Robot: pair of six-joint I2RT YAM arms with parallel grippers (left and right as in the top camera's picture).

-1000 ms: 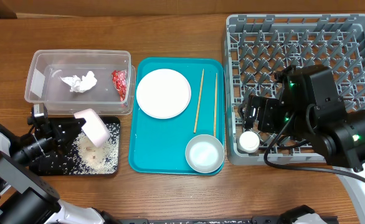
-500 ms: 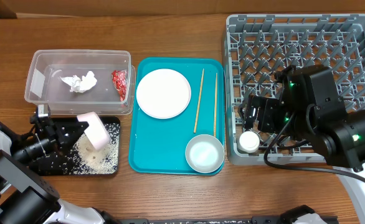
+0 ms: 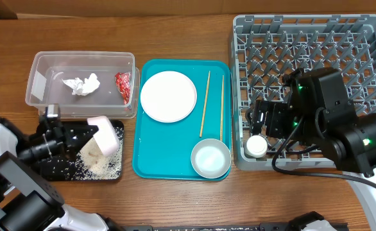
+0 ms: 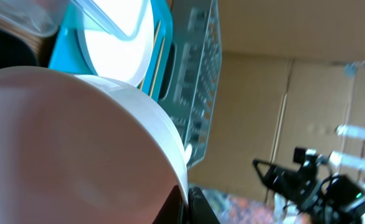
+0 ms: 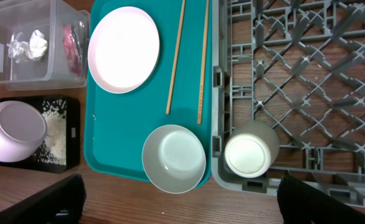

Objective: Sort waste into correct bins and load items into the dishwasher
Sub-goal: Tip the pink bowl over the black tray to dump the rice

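Bowl [image 3: 104, 136] tipped over black tray [image 3: 54, 172] | left jaws clamp it, mostly hidden | right jaws wide apart, empty

place: robot lab bench | evidence: wooden table [image 3: 175, 205]; plain beige wall panels [image 4: 251, 112]; black equipment stand [image 4: 298, 177]

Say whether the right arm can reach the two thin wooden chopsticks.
Probably yes: the open, empty right gripper hangs nearby, and the chopsticks lie uncovered on the teal plastic tray.

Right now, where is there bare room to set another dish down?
The teal tray is bare below the white plate, left of its bowl. The dish rack's back rows are free. The black tray is crowded with rice.
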